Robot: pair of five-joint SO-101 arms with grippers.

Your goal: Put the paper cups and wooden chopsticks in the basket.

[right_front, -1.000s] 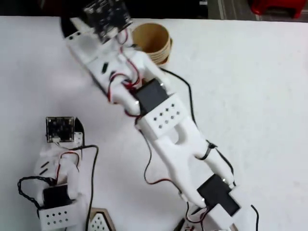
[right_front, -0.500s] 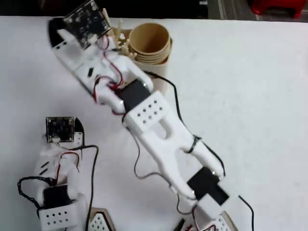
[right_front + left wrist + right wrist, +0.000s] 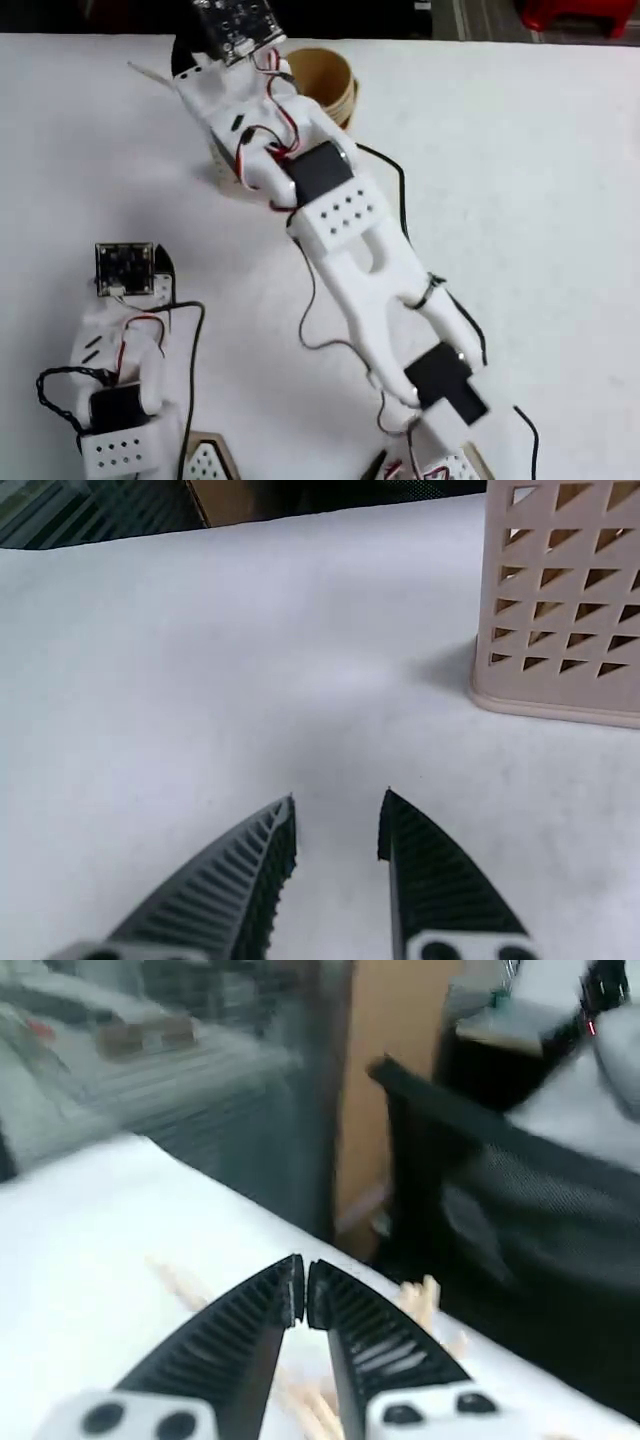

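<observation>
The table (image 3: 540, 200) is white, the paper cups (image 3: 325, 80) tan, the wooden chopsticks (image 3: 180, 1285) pale, the basket (image 3: 560, 590) beige with a lattice of triangular cut-outs, the left arm (image 3: 115, 345) and right arm (image 3: 365, 265) white with black motor blocks and red and black wires, and the left gripper (image 3: 338, 805) and right gripper (image 3: 303, 1275) black with ribbed inner faces.

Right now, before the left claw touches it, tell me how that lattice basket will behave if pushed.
The basket has thin, cut-out walls, so it is probably light. It stands on a smooth white table, so a low push would likely slide it. It stands upright, so a high push might tip it.
</observation>
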